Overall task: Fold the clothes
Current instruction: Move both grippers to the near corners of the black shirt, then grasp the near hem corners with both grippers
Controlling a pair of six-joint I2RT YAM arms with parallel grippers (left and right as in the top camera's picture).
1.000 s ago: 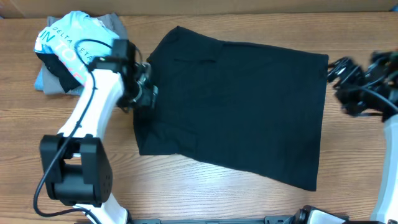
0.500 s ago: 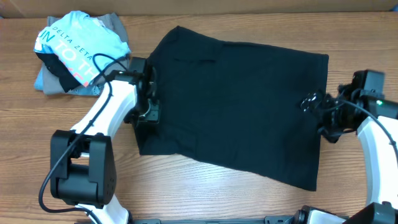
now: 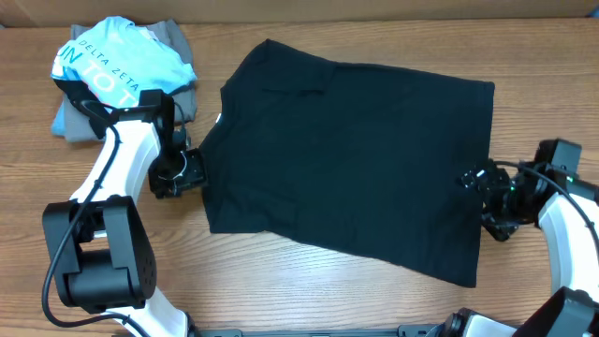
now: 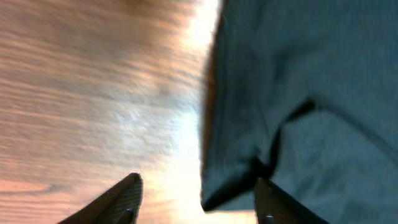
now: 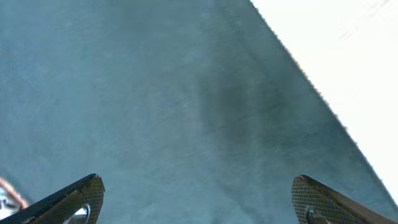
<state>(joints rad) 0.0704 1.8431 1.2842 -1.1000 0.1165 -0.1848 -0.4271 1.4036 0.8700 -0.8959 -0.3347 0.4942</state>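
The black garment (image 3: 351, 150) lies spread flat across the middle of the table. My left gripper (image 3: 187, 173) is open at the garment's left edge, over bare wood; in the left wrist view (image 4: 198, 196) the cloth's edge (image 4: 298, 93) lies between its fingertips. My right gripper (image 3: 479, 195) is open at the garment's right edge, low over the cloth. In the right wrist view (image 5: 198, 196) both fingers are spread wide above the black fabric (image 5: 161, 93).
A pile of clothes sits at the back left: a light blue "DELTA ZETA" shirt (image 3: 117, 65) on a grey folded garment (image 3: 173, 42). The wooden table (image 3: 309, 281) shows bare in front of the black garment.
My left gripper moved left off the garment onto the wood beside its edge. My right gripper dropped well down and moved toward the front along the right edge.
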